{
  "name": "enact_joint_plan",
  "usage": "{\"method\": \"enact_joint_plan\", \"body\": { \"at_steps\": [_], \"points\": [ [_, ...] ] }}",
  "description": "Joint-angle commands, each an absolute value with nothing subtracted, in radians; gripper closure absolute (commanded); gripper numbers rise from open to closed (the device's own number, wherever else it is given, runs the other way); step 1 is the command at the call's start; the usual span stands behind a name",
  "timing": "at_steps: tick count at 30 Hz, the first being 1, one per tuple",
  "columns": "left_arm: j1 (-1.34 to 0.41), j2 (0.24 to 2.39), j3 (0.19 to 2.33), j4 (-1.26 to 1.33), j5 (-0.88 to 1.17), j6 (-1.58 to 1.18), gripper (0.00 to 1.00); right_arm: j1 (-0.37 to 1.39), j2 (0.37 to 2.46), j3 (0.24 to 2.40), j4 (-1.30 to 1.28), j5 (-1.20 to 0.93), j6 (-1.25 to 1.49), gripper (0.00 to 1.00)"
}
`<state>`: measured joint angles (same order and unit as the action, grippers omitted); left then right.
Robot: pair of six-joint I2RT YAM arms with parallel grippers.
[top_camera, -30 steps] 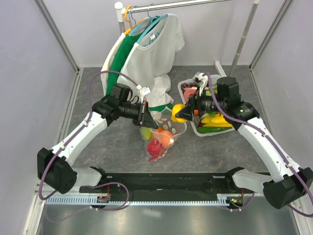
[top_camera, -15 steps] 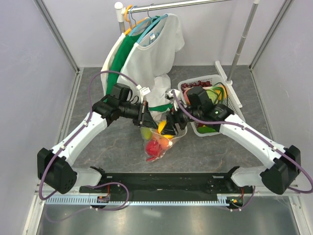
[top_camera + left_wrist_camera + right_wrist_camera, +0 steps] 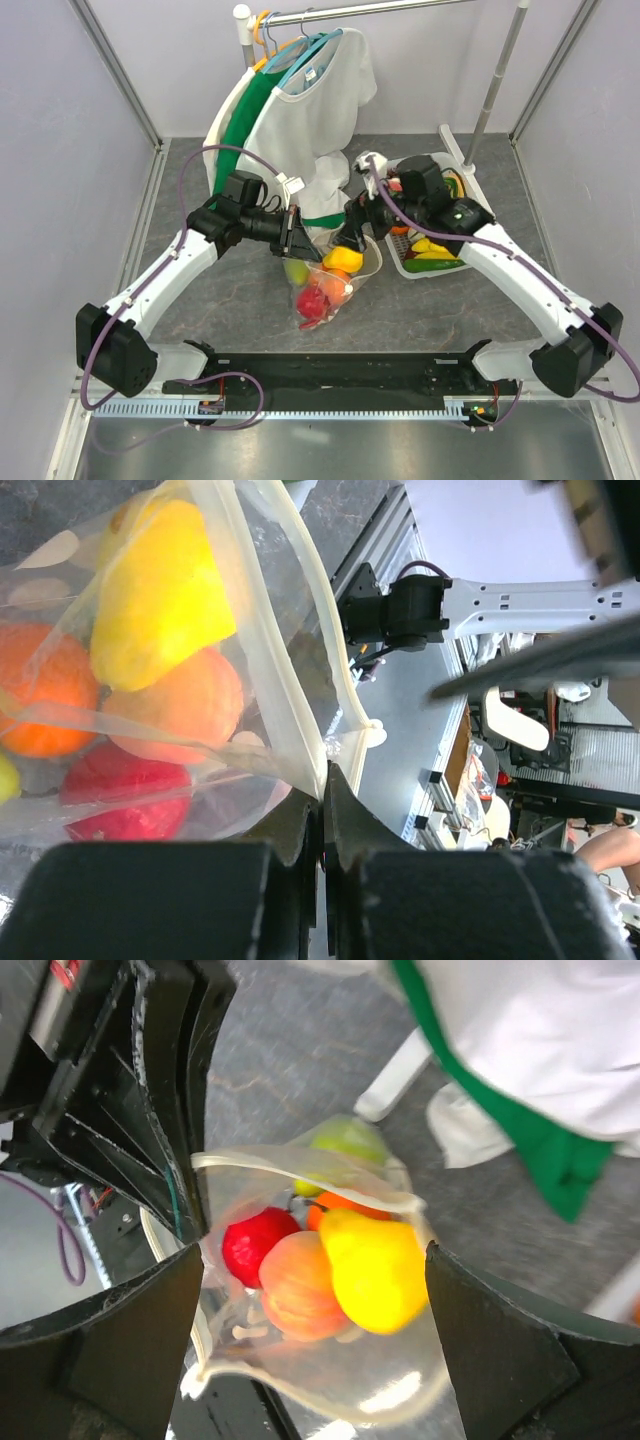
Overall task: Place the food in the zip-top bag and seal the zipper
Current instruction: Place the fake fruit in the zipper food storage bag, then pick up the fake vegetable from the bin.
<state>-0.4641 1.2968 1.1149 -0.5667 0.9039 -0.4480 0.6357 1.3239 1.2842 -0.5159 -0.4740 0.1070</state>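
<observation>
Left arm [image 3: 165,272]: white shells, black joints, black shoulder block at 8 o'clock.
Right arm [image 3: 520,275]: same colours, shoulder at 4 o'clock.
Cables [image 3: 215,150]: purple, along both arms.
Right gripper [image 3: 310,1290]: broad black fingers.

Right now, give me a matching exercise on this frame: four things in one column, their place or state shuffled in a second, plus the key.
Things:
1 yellow fruit
2 left gripper
3 right gripper
4 white basket

Place or state:
A open, over the zip-top bag
B inside the bag
C shut on the bag's edge
D beside the bag, holding more food

Pairs: 1-B, 2-C, 3-A, 4-D.
</observation>
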Motion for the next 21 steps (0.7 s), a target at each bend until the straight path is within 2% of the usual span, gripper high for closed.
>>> {"method": "enact_joint_plan", "body": {
  "at_steps": [1,5,6,10,12,16,17,21],
  "points": [
    [-0.454,1.258,1.106,-0.529,0.959,-0.485,0.98,0.542,1.25,1.408,-0.674,-0.503,-0.026,0.02],
    [-0.453,1.253,1.1,-0.528,0.956,-0.482,0.98,0.427,1.233,1.46,-1.114,-0.518,-0.465,0.02],
    [-0.453,1.25,1.098,-0.528,0.959,-0.483,0.98,0.411,1.223,1.456,-1.171,-0.487,-0.624,0.03],
    [-0.453,1.253,1.094,-0.52,0.96,-0.485,0.98,0.396,1.184,1.434,-1.401,-0.347,-0.906,0.08],
    [-0.453,1.255,1.097,-0.518,0.96,-0.491,0.98,0.394,1.201,1.462,-1.459,-0.307,-0.974,0.11],
    [-0.453,1.253,1.1,-0.52,0.96,-0.492,0.98,0.446,1.201,1.442,-1.459,-0.082,-1.049,0.16],
    [-0.453,1.252,1.098,-0.519,0.96,-0.492,0.98,0.459,1.19,1.407,-1.459,-0.049,-1.083,0.21],
    [-0.453,1.249,1.095,-0.518,0.954,-0.491,0.98,0.466,1.135,1.306,-1.453,-0.006,-1.161,0.27]
  ]
}}
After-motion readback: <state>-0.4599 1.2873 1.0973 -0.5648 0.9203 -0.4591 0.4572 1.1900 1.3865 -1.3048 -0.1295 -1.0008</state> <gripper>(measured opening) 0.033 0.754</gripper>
